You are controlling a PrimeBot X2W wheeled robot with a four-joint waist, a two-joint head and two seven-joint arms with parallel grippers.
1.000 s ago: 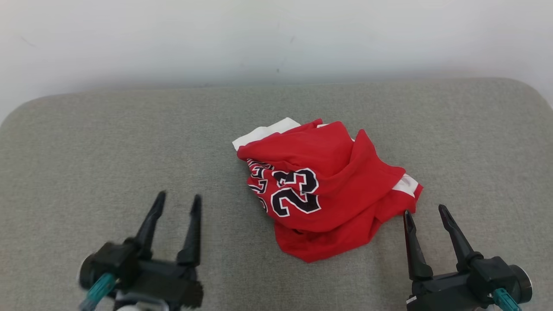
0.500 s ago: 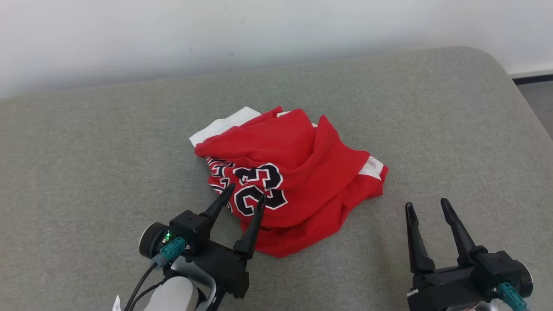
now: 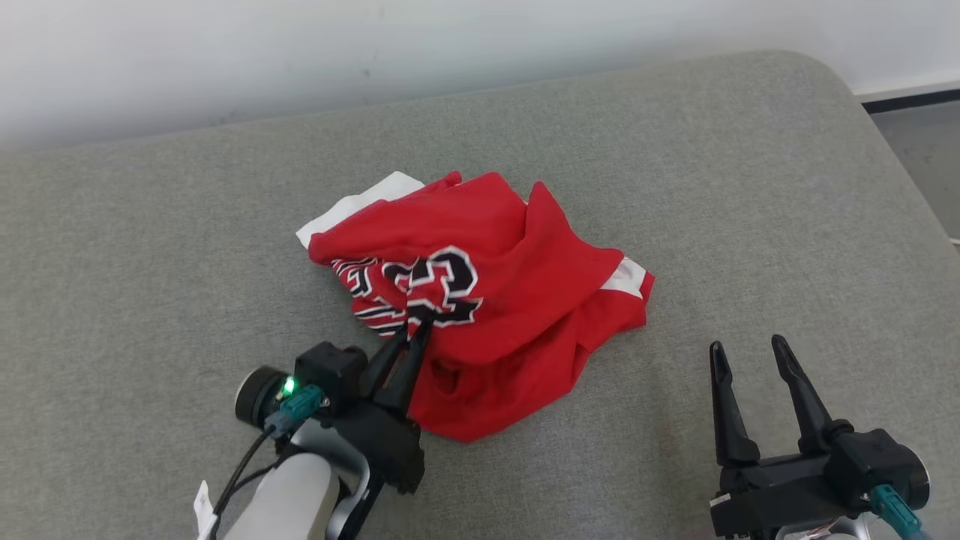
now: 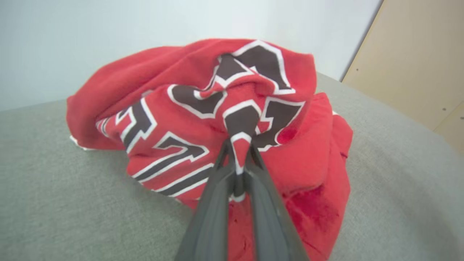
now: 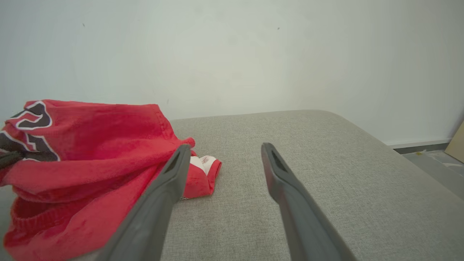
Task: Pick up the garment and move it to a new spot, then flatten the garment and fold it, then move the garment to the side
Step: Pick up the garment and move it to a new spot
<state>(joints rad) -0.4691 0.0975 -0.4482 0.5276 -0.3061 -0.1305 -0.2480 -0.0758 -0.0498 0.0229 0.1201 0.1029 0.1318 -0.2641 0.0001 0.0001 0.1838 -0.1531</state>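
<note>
garment (image 3: 517, 292): red jersey, white trim, black numerals edged in white; crumpled in a heap, not flat; lies about mid-width on the grey cushion, nearer the far edge than the near one
print: numerals face up on the heap's left-near part; creased and pulled into a ridge
white parts: one flap sticks out at the far-left edge; a small patch shows at the right corner
left gripper (image 3: 417, 324): fingers nearly together, pinching a fold of the printed cloth at the heap's near-left side; left wrist view shows a strip of red and white fabric squeezed between the two fingers
left arm: pale forearm comes in from the bottom edge of the head view; green light lit on the wrist
right gripper (image 3: 750, 346): fingers spread wide, holding nothing; sits right-near of the garment, apart from it, tips over bare cushion
right wrist view: garment's right corner lies just beyond the left finger; contact there can't be told
cushion (image 3: 150, 262): grey woven fabric, rounded far-right corner
wall (image 3: 300, 45): plain white, right behind the cushion
floor (image 3: 919, 142): grey strip past the cushion's right edge
</note>
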